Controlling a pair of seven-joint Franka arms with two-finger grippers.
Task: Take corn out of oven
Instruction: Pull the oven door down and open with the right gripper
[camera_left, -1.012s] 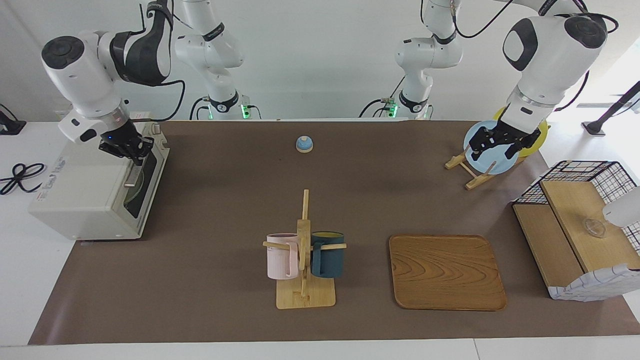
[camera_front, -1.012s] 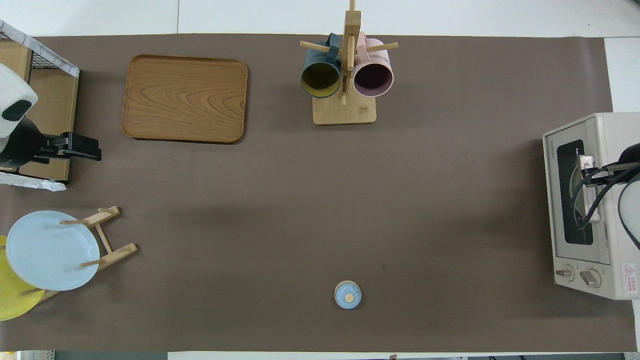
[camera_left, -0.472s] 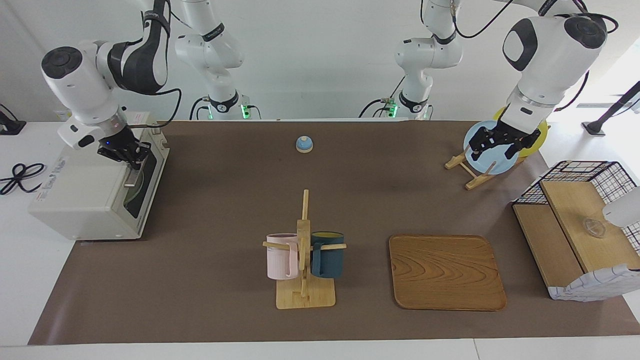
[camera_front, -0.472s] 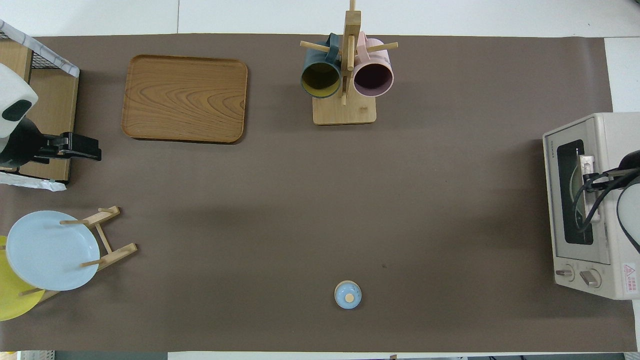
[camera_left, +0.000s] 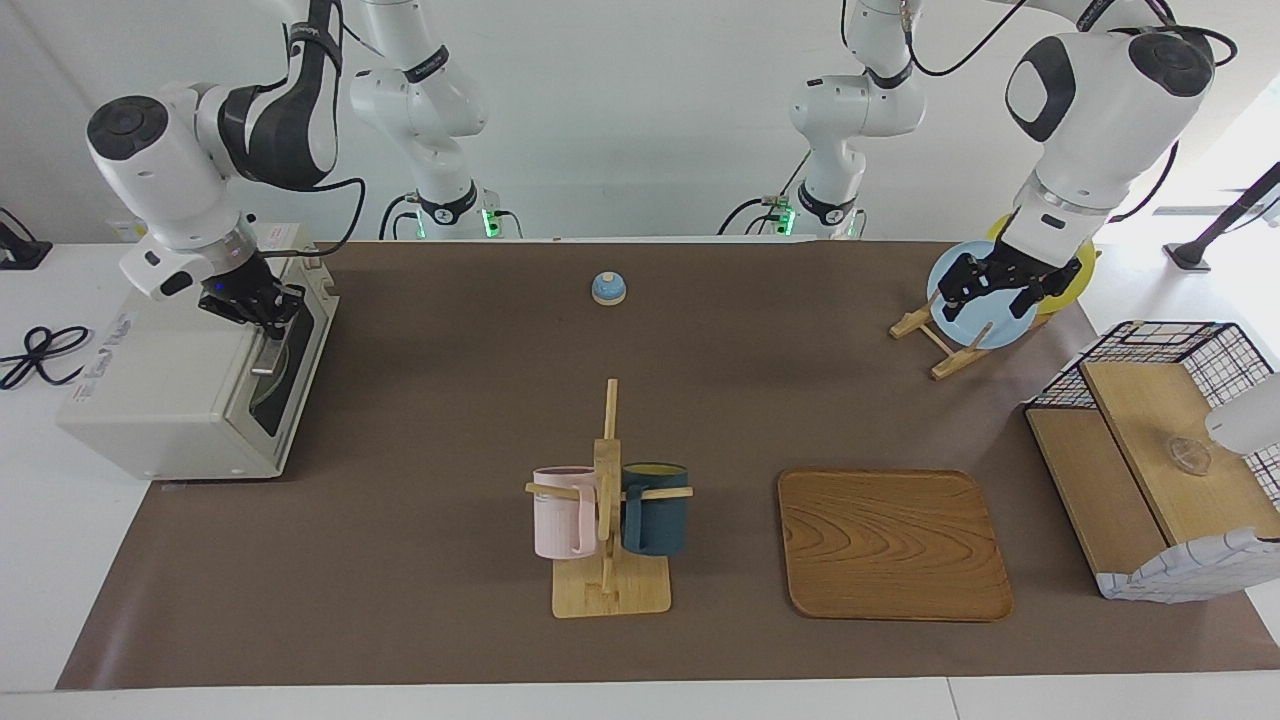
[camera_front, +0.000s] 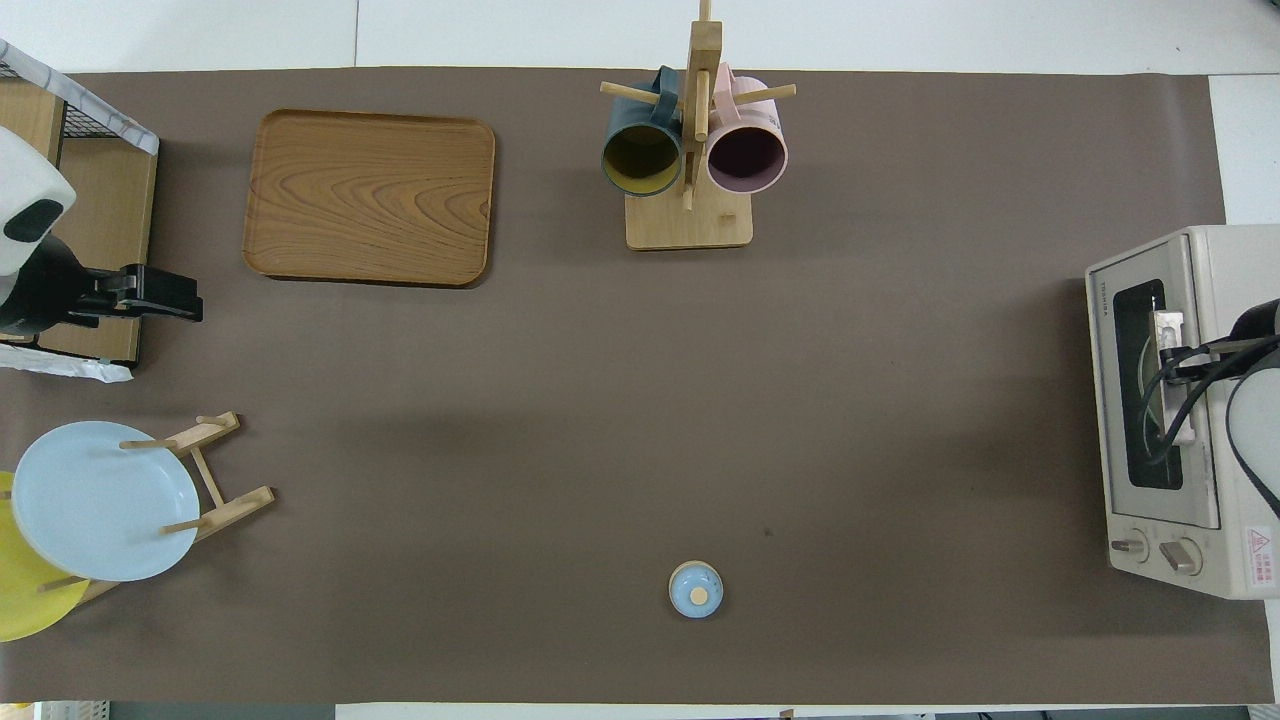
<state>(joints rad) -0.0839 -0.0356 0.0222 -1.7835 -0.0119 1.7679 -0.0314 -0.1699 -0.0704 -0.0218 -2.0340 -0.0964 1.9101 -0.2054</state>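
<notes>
Placing things by the clock on the overhead view, the oven (camera_left: 160, 385) stands at 3 o'clock on the surface (camera_left: 420, 420), at the right arm's end. Its glass door (camera_front: 1135, 385) is shut upright. The corn cannot be made out. Only a pale curve shows through the dark window, so if the cob is there it is hidden inside.

The right hand (camera_left: 262, 305) is down at the top edge of the door, at about the middle of the metal handle (camera_front: 1168, 335). Its fingers are clenched together. They seem to be on the bar itself, but I cannot tell whether they truly pinch it.

The left hand (camera_left: 995, 292) is released, with its fingers spread wide and nothing between them. It hangs in the air at about 9 o'clock, between the wire-and-wood basket (camera_left: 1180, 335) and the plate rack (camera_front: 215, 480). That arm waits.

The rack at 8 o'clock holds a light blue plate (camera_front: 100, 500) and a yellow plate (camera_front: 20, 600). A wooden tray (camera_left: 890, 545) lies at 11 o'clock. The mug tree (camera_left: 607, 470) stands at 12 with a pink mug (camera_left: 563, 512) and a dark blue mug (camera_left: 655, 510). A small blue bell (camera_left: 608, 288) sits at 6.
</notes>
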